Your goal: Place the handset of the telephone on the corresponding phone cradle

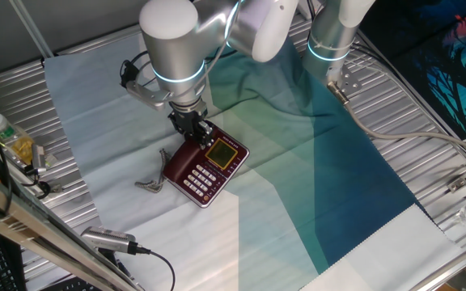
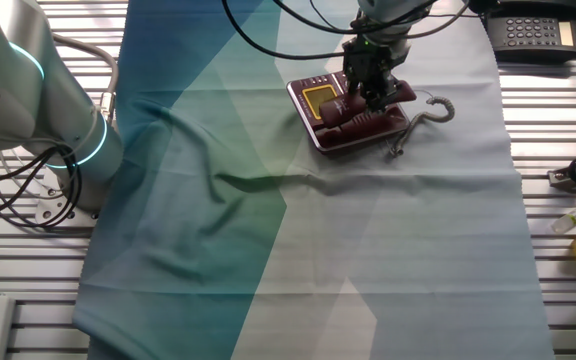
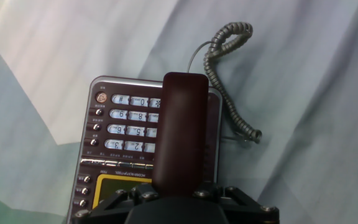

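In the hand view, the squarish dark maroon plastic telephone (image 3: pixel 114 149) with white buttons fills the lower left centre, its yellowish display cut off by the black two-finger gripper (image 3: pixel 178 190). The slim dark maroon handset (image 3: pixel 180 130) runs bottom to top of the frame, free end pointing up, clamped at its near end and lying over the phone cradle (image 3: pixel 211 137). The grey coiled cord (image 3: pixel 229 81) trails at upper right.

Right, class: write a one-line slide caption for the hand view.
Claw holding the maroon handset above the telephone, grey coiled cord trailing on cloth.
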Controlling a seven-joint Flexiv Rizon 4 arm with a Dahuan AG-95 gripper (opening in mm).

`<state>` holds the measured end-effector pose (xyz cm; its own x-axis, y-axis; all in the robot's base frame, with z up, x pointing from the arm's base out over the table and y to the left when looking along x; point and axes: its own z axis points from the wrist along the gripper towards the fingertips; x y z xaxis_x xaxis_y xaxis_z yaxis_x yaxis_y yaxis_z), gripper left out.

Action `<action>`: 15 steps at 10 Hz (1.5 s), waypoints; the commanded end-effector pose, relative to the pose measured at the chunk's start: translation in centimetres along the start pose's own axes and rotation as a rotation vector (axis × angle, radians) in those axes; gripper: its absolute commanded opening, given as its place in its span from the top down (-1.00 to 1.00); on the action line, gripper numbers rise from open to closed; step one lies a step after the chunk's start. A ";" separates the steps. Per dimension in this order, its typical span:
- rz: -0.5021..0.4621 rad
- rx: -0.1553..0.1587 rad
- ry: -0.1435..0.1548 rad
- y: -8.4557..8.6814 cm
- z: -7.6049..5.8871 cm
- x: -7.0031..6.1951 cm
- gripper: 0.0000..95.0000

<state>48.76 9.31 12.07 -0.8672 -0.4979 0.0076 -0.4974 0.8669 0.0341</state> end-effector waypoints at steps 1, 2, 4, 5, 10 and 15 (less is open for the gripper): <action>-0.003 0.001 0.002 0.0 0.0 0.0 1.00; -0.006 0.001 0.002 0.0 0.0 0.0 1.00; -0.008 0.001 0.002 0.0 0.1 0.0 1.00; -0.008 0.001 0.000 -0.1 0.3 0.0 1.00; -0.020 0.003 -0.012 -0.6 1.3 0.7 1.00; -0.025 0.007 -0.017 -1.0 2.3 1.1 1.00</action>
<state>48.22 7.98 9.51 -0.8540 -0.5202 -0.0080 -0.5202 0.8536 0.0279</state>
